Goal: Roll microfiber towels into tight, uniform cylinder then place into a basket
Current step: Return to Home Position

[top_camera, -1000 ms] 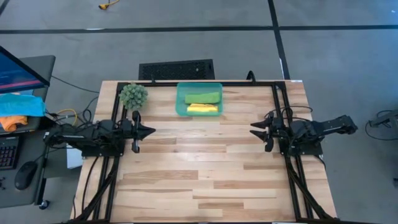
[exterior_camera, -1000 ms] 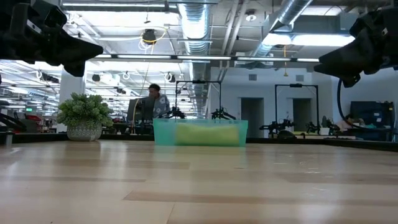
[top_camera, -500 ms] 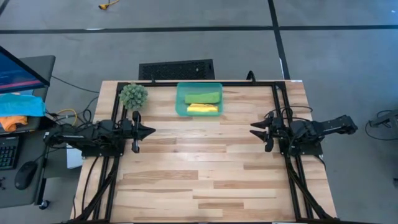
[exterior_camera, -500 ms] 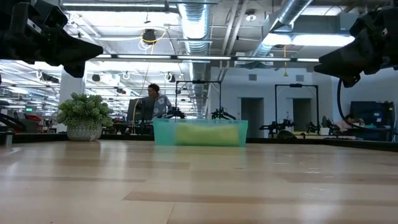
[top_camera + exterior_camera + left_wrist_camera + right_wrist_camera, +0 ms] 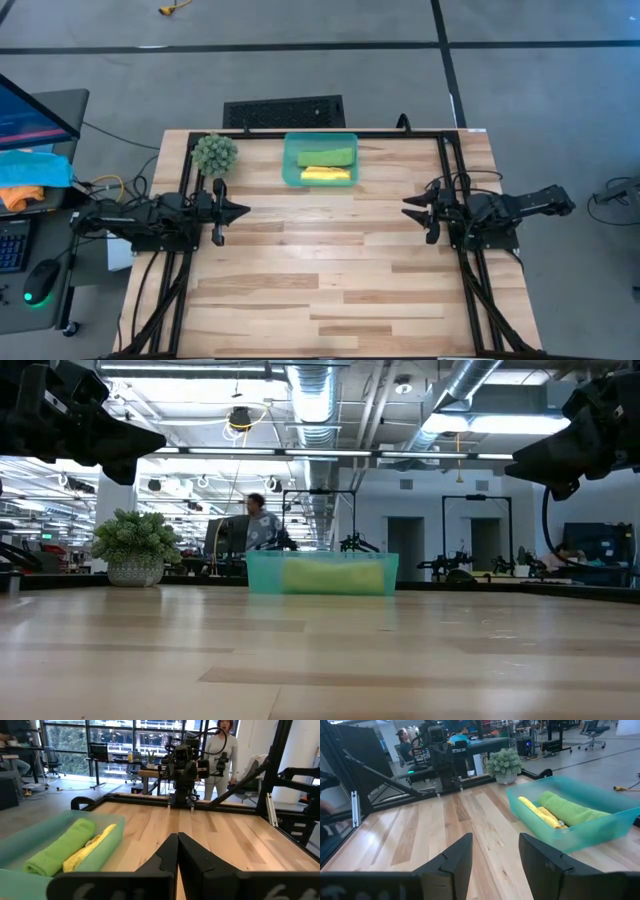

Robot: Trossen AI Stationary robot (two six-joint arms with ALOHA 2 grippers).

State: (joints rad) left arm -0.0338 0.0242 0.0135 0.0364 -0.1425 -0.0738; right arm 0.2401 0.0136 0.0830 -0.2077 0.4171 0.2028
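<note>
— What's holding everything?
— A table [image 5: 320, 270] of pale wood planks, light and tan strips mixed.
— And what sits on it?
— A basket [image 5: 288, 160], flat on the planks at the middle of the far edge. A plant [image 5: 214, 153] in a pale pot [image 5: 134, 572] stands near it, toward the far corner on the left arm's side. The two don't touch.
— Anything else?
— A black frame [image 5: 400, 133] runs along the far edge and down both sides.

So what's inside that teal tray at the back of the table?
The basket holds a rolled lime green towel and a rolled yellow towel, side by side. Anything beneath them is hidden.
</note>
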